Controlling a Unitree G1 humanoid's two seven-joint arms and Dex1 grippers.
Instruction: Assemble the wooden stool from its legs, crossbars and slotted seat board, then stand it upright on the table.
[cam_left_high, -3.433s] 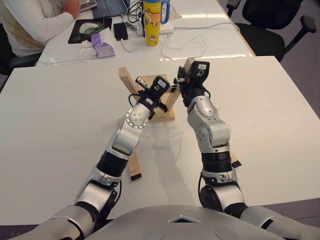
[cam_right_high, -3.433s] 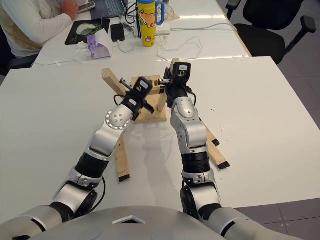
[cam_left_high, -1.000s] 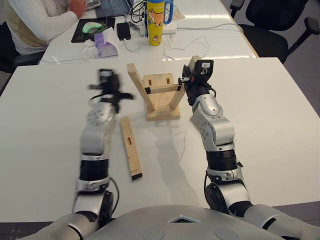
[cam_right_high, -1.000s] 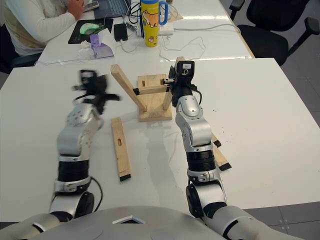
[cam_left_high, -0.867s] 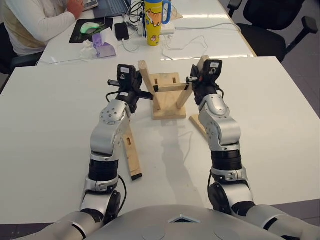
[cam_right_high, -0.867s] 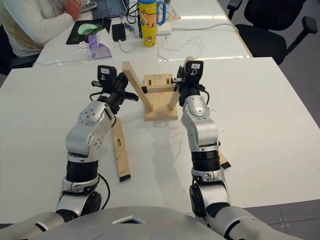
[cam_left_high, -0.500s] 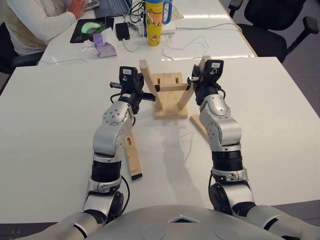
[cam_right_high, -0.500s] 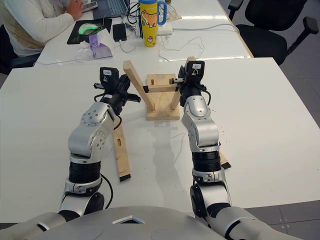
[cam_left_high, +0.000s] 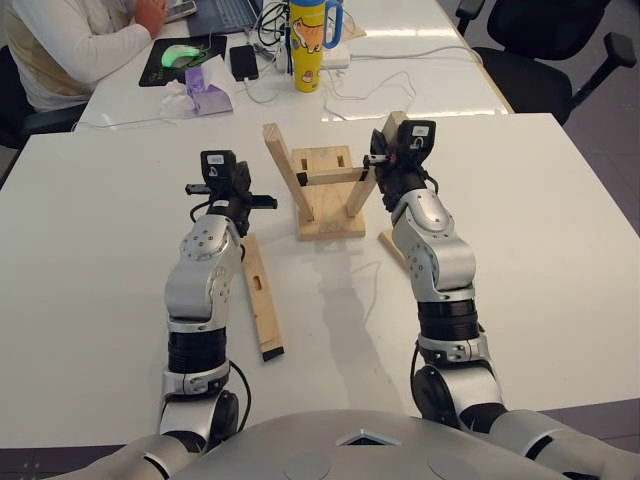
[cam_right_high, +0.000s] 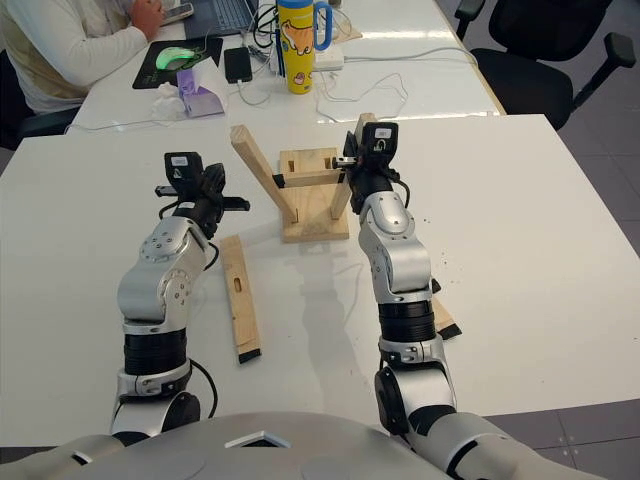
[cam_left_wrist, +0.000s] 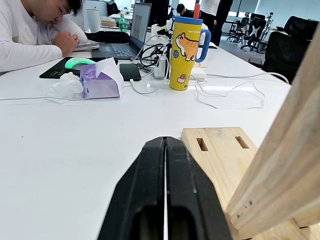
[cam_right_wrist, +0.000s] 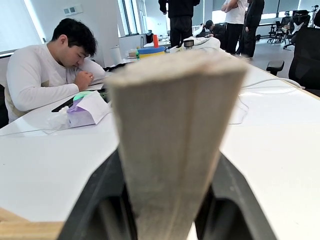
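Mid-assembly: pale slotted wooden seat board (cam_left_high: 325, 226) flat mid-table, 2 wooden legs (cam_left_high: 285, 170) plus crossbar (cam_left_high: 336, 177) fitted. Right gripper (cam_left_high: 382, 160) clamps right leg (cam_left_high: 360, 195); left gripper (cam_left_high: 258, 203) pinched shut, empty. Next: right lets go of right leg and moves away.

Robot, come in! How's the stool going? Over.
Left gripper shut, empty, beside stool. Right gripper shut on right leg. Stool half built, upside down on seat board. Loose slotted piece nearby, nothing blocking.
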